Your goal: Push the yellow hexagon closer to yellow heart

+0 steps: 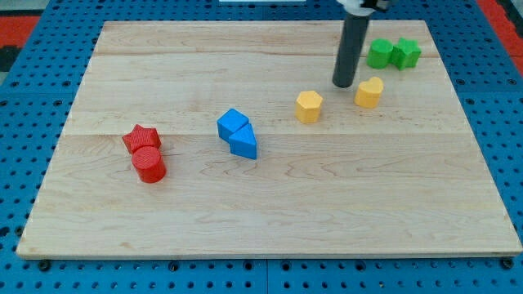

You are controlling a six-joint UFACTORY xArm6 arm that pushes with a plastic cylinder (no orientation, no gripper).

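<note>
Hexagon: while it sits free on the bench, the yellow hexagon (309,106) lies right of centre toward the view's top, apart from every other block.
Handling: it looks like a small, stiff, light block with flat upright faces; I judge it will slide readily on the smooth wood and may turn if pressed off-centre.
Contact spot: nothing here can be gripped, so the place to press is the face on the view's left, squarely through its middle.
Heart: the yellow heart (369,92) stands near, to the view's right and slightly higher, with a clear gap between the two.
Tool: my tip (344,85) is a plain rod with no jaws to part or close; it rests on the bench between the two yellow blocks, just beside the heart, touching neither as far as I can tell.
Neighbours: two green blocks (393,54) sit together beyond the heart; a blue pair (237,133) and a red pair (145,152) lie well apart toward the view's left.
Bench: the wooden board (327,204).
</note>
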